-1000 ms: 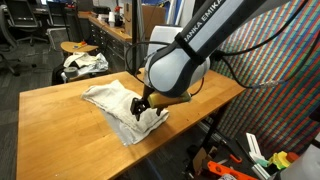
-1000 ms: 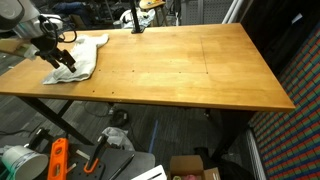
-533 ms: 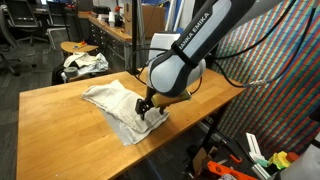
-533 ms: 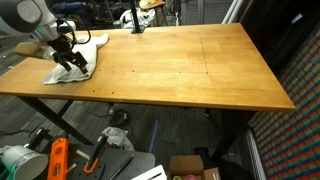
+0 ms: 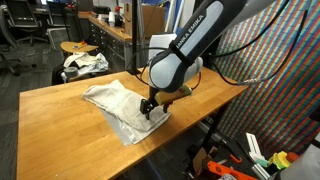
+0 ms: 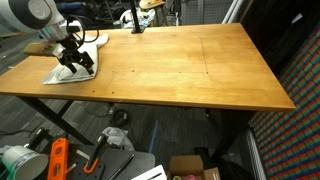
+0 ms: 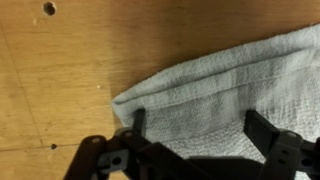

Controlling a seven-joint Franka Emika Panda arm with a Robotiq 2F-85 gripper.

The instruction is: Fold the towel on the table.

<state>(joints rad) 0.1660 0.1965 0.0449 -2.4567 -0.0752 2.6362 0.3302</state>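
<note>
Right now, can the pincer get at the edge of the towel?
Probably yes. The pincer is open and sits right over the towel, its jaws standing either side of the cloth by its edge. Nothing else lies in the way on the table.

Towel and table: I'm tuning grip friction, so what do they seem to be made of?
The towel looks like off-white cotton terry with a matte finish, judging by its nubby woven texture. The table seems to be light-brown wood, probably butcher block, with a smooth finish. Grain lines show.
</note>
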